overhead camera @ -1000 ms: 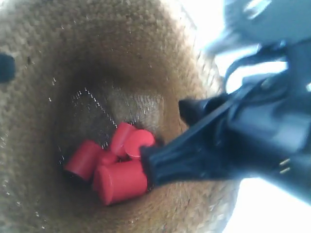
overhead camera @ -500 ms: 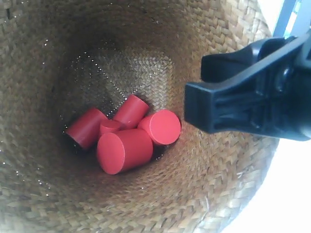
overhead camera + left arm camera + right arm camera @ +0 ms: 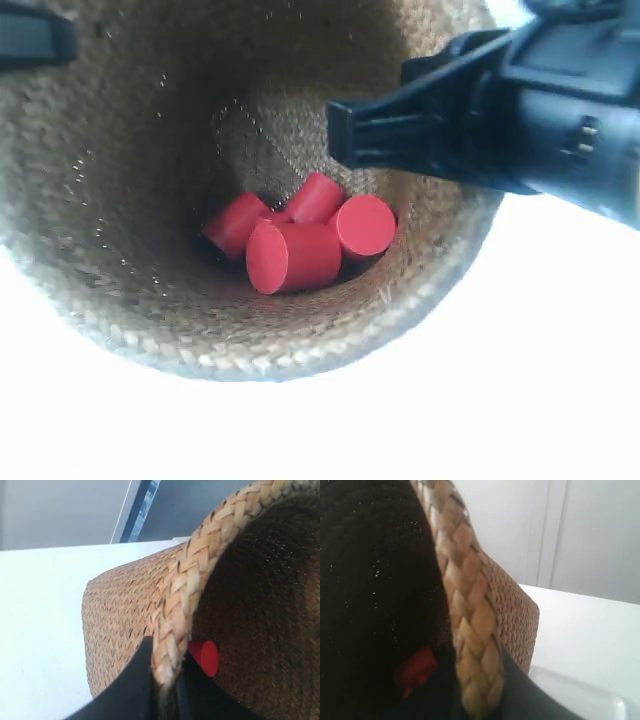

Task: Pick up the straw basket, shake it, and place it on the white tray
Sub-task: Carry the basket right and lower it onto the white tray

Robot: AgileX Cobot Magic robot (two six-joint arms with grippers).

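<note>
My left fingers (image 3: 135, 680) are closed on the basket (image 3: 125, 610). One is pressed against the outside of its braided rim (image 3: 175, 610) and the other is tucked inside, so the rim is pinched between them. My right fingers (image 3: 520, 695) hold the basket the same way at another part of the rim, one dark finger outside the braid and one inside the wall.

From the exterior view I look straight down the basket's mouth. The arm at the exterior view's right (image 3: 520, 110) reaches over the rim, with its black finger against the inner wall. A second dark shape (image 3: 35, 35) sits at the rim on the opposite side, but too little of it shows to say more.

Deeper in, the woven wall darkens toward the base. There a cluster of red cylinders (image 3: 300, 250) lies heaped together and touching. I count at least four, and one of them (image 3: 205, 657) shows past my left inner finger.

Outside the basket, on my right fingers' side, a glossy rounded corner of the tray (image 3: 580, 700) lies on the white tabletop (image 3: 40, 630). The basket is not on the tray where I can see. I cannot tell whether its base touches the tabletop.

Beyond the basket stands a pale wall (image 3: 60, 510) with a blue strip (image 3: 145, 505).
</note>
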